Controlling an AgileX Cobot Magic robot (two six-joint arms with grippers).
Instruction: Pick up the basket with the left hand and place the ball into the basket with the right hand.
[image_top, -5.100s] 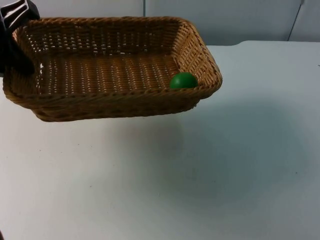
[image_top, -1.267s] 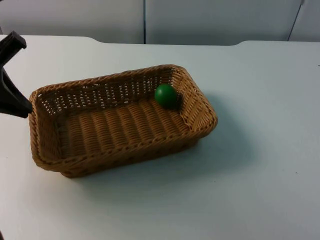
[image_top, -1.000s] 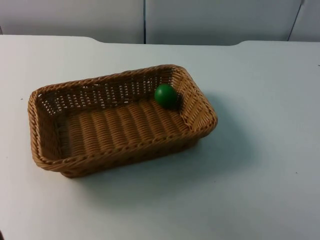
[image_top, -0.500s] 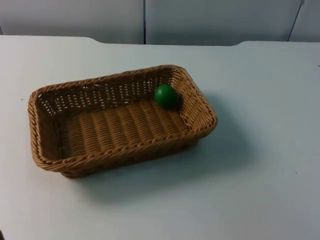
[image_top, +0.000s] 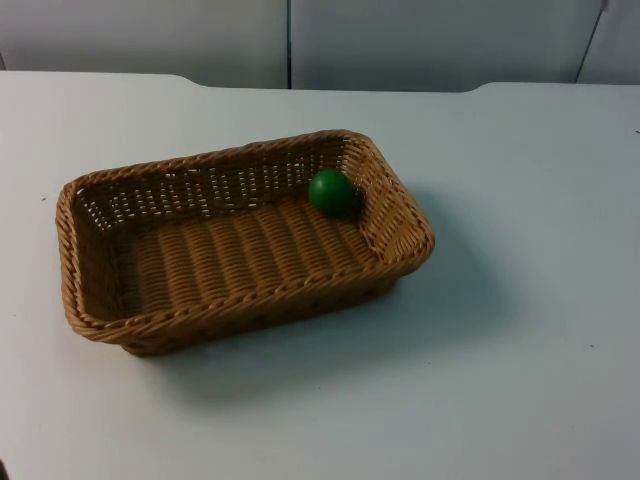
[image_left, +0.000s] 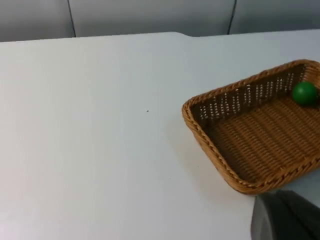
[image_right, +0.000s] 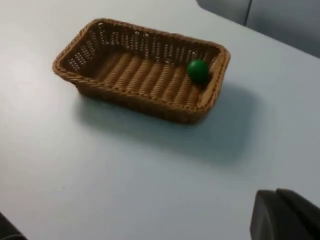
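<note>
White surface (image_top: 520, 330) stretches to grey partition wall (image_top: 420, 40). Wicker basket (image_top: 398, 205) rests flat on surface, left of centre in top view, held by nothing. Green ball (image_top: 331, 191) lies inside basket, in far right corner, touching woven wall. Left gripper (image_left: 285, 217) — back from basket's near corner, well apart. Right gripper (image_right: 285, 215) also off basket. Whether either gripper's fingers stand apart or together — cannot tell.

The basket (image_top: 240, 245), earlier lifted, now sits on the table (image_top: 520, 300), left end effector withdrawn
</note>
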